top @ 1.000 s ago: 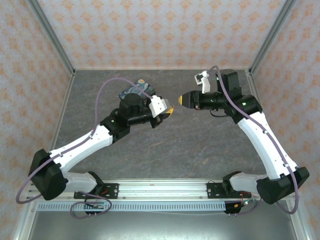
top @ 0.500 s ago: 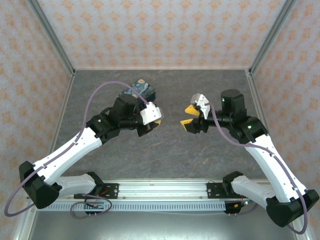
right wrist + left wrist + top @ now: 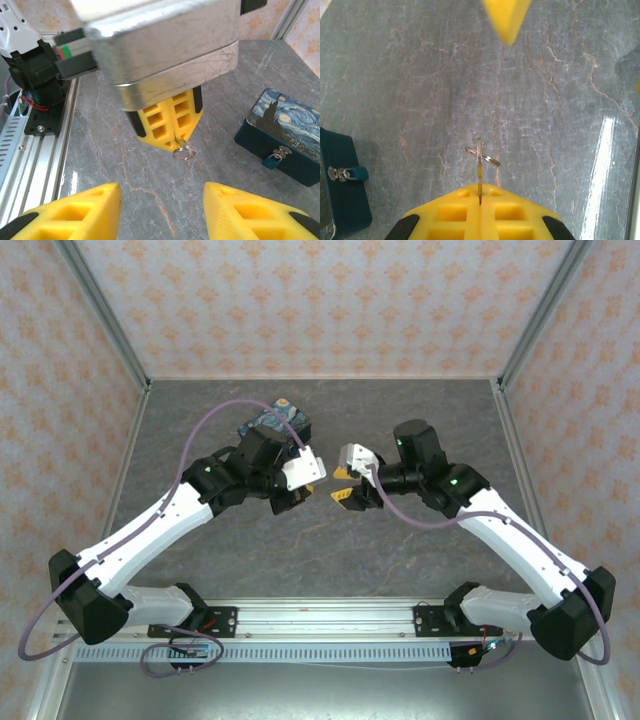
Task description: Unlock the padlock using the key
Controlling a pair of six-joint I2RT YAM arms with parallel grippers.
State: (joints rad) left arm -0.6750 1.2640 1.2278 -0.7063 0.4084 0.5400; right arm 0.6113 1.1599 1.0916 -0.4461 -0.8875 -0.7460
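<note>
The left tool is clenched on the key. Only the key's thin blade edge and its wire ring stick out past the yellow pads. The right tool faces it with its jaws spread wide and holds nothing.

This looks like a hand-over or re-grip of the key. To do it well, the right tool should come in level and close on the ring end or on the bare part of the blade, square to its flat. The left tool should let go only once that grip is firm. The key is thin and little of it is free, so a skewed pinch could twist it or drop it on the desk.

The padlock hangs at the clasp on the front of the starry-painted box. The box lies on the desk left of centre, just beyond the left tool and well apart from the right tool.

The left arm's wrist and its purple cable pass close by the box, between the right tool and the lock. They would likely have to move aside before the key can reach the lock. I cannot tell which way the keyhole faces.
</note>
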